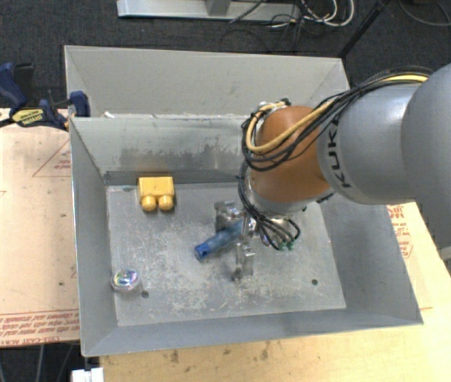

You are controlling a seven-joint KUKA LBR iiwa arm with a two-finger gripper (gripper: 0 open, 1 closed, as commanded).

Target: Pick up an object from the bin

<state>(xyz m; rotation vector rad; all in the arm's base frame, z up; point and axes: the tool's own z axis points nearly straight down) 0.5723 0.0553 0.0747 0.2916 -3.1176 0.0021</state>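
Camera view: the claw (235,239) is seen low at the middle of the bin (90,213) floor, fingers spread astride a blue stick-shaped thing (209,247) lying there. Nothing is gripped yet; closing and lifting are judged to remain.

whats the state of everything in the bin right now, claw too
claw: open, low over the bin floor, a finger on either side of the blue piece's right end
blue piece: lying slanted on the floor mid-bin, not clamped
yellow block: resting at the floor's back left, two round knobs facing front, untouched
shiny ball: sitting alone at front left
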